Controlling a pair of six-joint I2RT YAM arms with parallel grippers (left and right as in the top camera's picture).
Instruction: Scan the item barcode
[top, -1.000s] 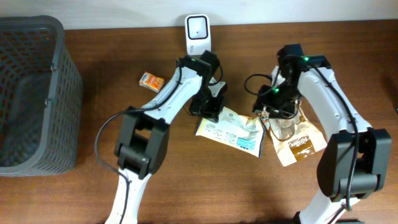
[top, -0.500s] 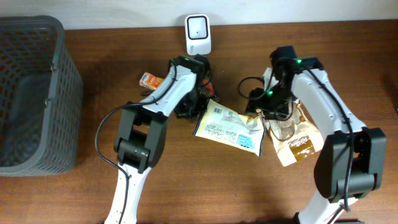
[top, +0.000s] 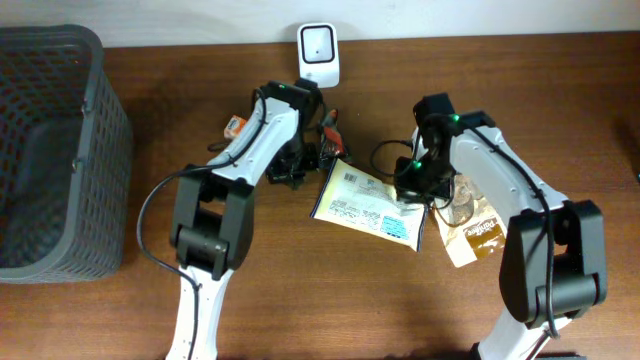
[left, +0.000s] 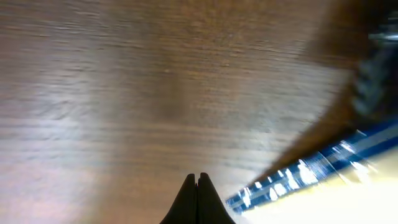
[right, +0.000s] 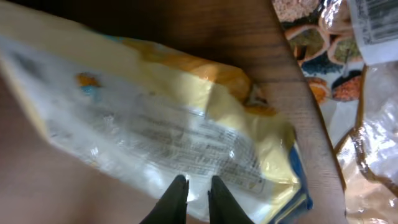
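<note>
Pale yellow packet with blue trim, brown wood-grain table, grey lattice basket, white scanner.

Small orange box mostly hidden behind the left arm, grey basket cut by the frame's left edge, brown pouch partly under the right arm, yellow packet print smeared and unreadable, desk grain blurred, left fingers cropped at the bottom
</note>
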